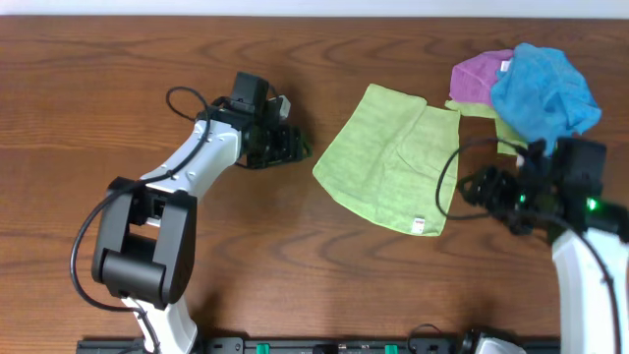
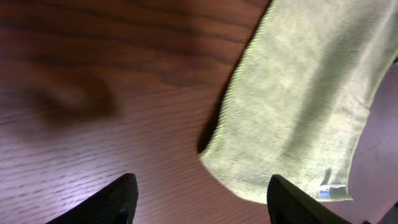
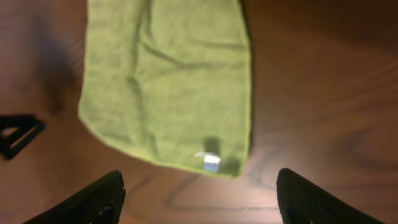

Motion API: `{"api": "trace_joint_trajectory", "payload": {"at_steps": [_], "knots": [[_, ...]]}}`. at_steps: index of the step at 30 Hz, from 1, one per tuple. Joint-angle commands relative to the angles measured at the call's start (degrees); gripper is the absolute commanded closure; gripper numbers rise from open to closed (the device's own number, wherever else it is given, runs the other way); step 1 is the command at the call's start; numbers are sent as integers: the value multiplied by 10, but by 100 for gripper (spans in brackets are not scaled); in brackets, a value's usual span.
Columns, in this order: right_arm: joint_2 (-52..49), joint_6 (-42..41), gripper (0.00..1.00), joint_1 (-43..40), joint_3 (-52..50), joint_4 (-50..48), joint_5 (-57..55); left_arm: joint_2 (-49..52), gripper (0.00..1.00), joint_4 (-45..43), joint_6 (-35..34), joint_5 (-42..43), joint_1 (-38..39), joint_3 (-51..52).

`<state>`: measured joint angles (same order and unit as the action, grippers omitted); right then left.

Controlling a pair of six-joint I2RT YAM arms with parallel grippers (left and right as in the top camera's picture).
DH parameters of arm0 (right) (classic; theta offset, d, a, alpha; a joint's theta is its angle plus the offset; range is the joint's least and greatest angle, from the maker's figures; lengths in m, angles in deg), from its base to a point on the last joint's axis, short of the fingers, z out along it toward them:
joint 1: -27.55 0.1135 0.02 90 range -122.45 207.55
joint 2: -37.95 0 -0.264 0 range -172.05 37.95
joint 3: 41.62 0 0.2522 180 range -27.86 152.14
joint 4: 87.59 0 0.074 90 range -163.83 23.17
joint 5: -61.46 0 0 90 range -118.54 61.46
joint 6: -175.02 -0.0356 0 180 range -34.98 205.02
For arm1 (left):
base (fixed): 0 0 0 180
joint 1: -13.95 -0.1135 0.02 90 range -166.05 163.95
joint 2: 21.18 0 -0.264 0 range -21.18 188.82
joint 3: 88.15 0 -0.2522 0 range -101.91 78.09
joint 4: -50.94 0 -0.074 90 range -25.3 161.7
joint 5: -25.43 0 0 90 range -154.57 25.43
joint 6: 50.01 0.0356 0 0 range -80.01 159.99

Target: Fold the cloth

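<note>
Lime-green microfibre, the cloth (image 1: 388, 157) lay spread on the wooden table (image 1: 118, 59), right of centre and turned at an angle. It was softly creased, and its small white tag (image 1: 420, 225) sat at the near right corner. Neither gripper touched it.

The left gripper (image 2: 202, 202) had its jaws wide apart with nothing between them. Its dark fingertips (image 2: 118, 199) showed at the bottom of the left wrist view over bare wood, with the cloth's left corner just ahead. The right gripper (image 3: 199, 199) was likewise spread wide and empty. Its fingertips (image 3: 317, 199) stood to either side of the tagged edge but apart from it, and the tag lay almost midway ahead of them.

Seen from overhead, the left arm (image 1: 187, 167) rose from its base at the near edge, bent, and pointed its gripper rightward at the cloth's left corner, with a strip of bare wood between. The right arm (image 1: 590, 265) came up from the near right and aimed its gripper leftward at the cloth's right edge, close to the tag.

Behind the right gripper, at the far right, a bright blue cloth (image 1: 543, 90) lay bunched. It partly covered a purple cloth (image 1: 480, 77) and a yellow-green cloth (image 1: 506, 128), which showed only as narrow strips. That pile sat just beside the lime cloth's far right corner; whether they touched could not be told.
</note>
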<state>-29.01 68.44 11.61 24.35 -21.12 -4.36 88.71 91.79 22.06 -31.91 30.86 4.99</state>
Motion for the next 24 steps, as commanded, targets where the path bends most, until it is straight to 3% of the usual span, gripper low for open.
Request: {"api": "trace_joint_trajectory", "payload": {"at_steps": [1, 9, 24], "knots": [[40, -21, 22, -6, -34, -3, 65, 21, 32, -16, 12, 23, 7, -9], [94, -33, 21, -6, -54, 12, 76, 52, 34, -39, -3, 44, 28, -9], [101, -33, 21, -6, -54, 24, 89, 87, 38, -71, -5, 45, 52, -9]]}}
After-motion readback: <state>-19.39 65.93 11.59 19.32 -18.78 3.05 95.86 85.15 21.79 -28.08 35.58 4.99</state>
